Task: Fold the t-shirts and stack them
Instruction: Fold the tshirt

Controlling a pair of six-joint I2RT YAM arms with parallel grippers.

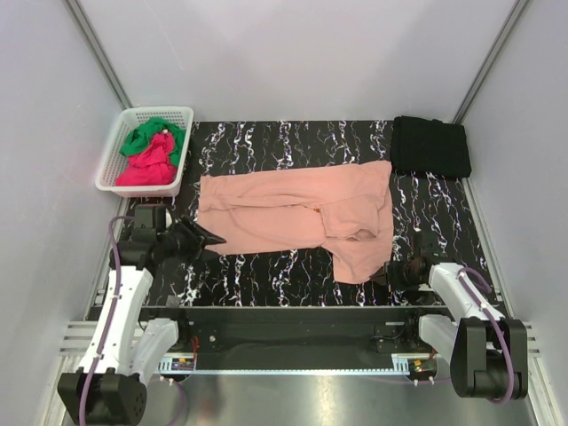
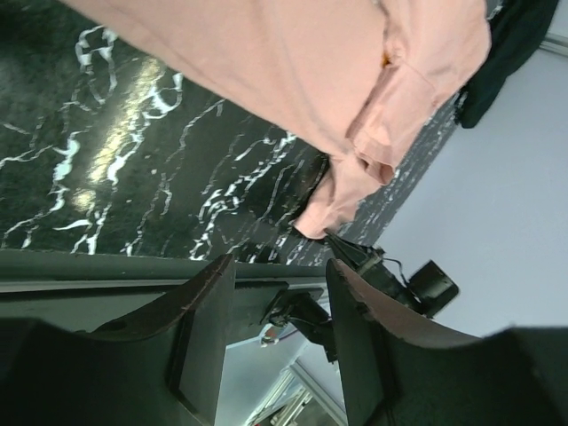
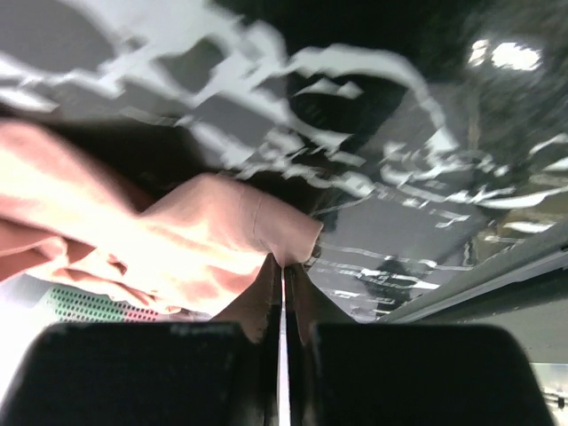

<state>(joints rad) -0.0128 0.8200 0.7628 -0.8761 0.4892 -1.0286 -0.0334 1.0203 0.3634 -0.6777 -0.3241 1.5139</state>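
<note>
Where the salmon-pink t-shirt (image 1: 293, 213) lay: spread flat across the middle of the table (image 1: 266, 280), with part of it doubled over near its right side, presumably so that its corners could be reached for a fold.
Right gripper (image 3: 282, 266): jaws clenched on the shirt's near right corner, low at the table; judged to be a pinch taken for lifting that edge.
Left gripper (image 2: 280, 306): jaws parted with nothing between them, poised just beside the shirt's near left corner; judged ready to take it.
Black t-shirt (image 1: 431, 146): folded at the far right corner, apparently the base of the stack.
Basket (image 1: 111, 153): held the green t-shirt (image 1: 151, 135) and the magenta-red t-shirt (image 1: 149, 167), crumpled, apparently awaiting folding.
Writing: none legible; no print showed on the shirt's upper face.
</note>
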